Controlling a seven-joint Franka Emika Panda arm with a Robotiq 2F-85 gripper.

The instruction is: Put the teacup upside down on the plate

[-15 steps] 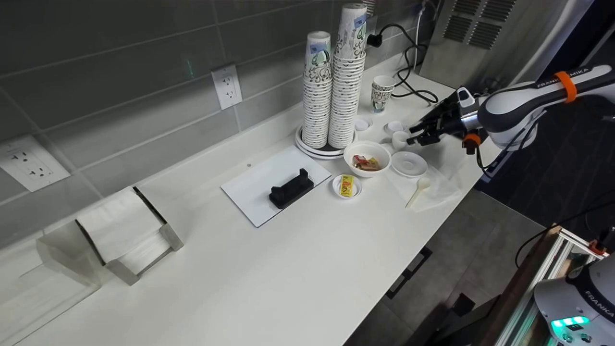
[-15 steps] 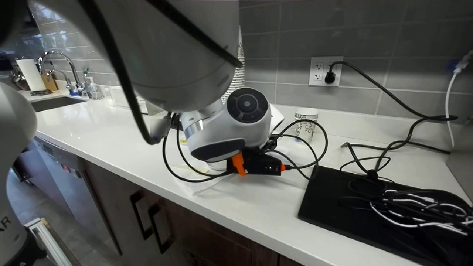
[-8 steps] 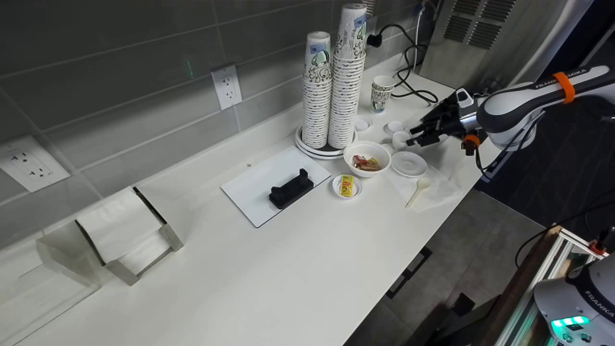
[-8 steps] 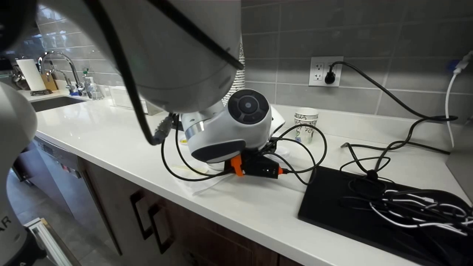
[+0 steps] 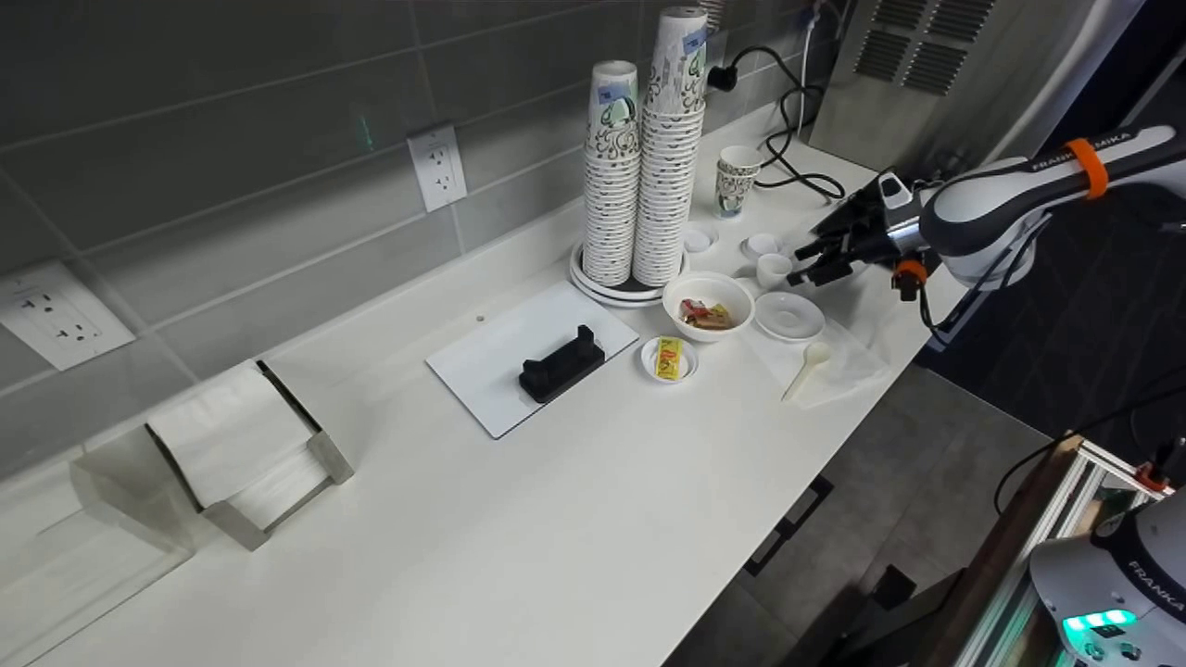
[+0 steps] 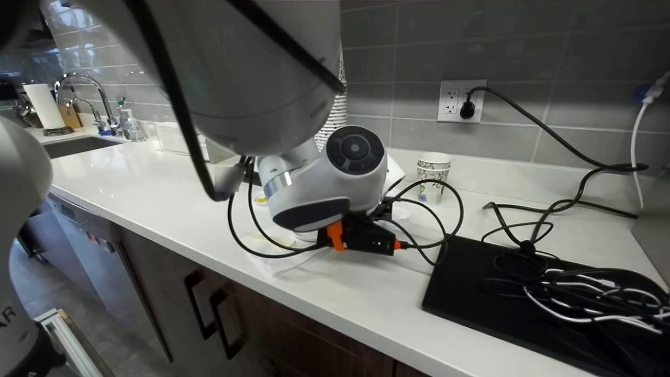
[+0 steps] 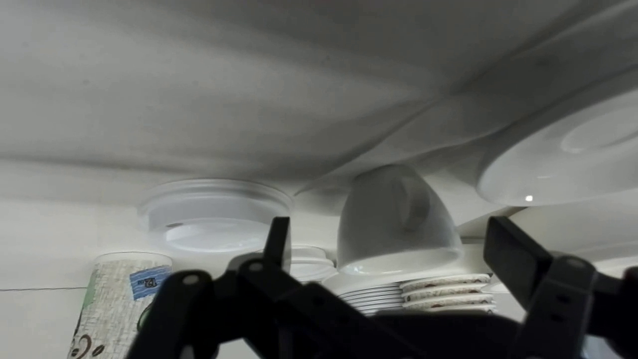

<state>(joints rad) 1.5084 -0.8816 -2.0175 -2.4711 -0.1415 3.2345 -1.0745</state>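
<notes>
In the wrist view, the plate is cut off by the right edge, the paper cup with a blue label is cut off by the lower edge, and the stacked paper cups beyond the teacup are partly covered by the pincer. In an exterior view, the teacup is hidden behind the arm, by which most of the pincer is also obscured. In an exterior view, the yellow packet is too small to be read, and whether the teacup is touched by the pincer cannot be determined.
</notes>
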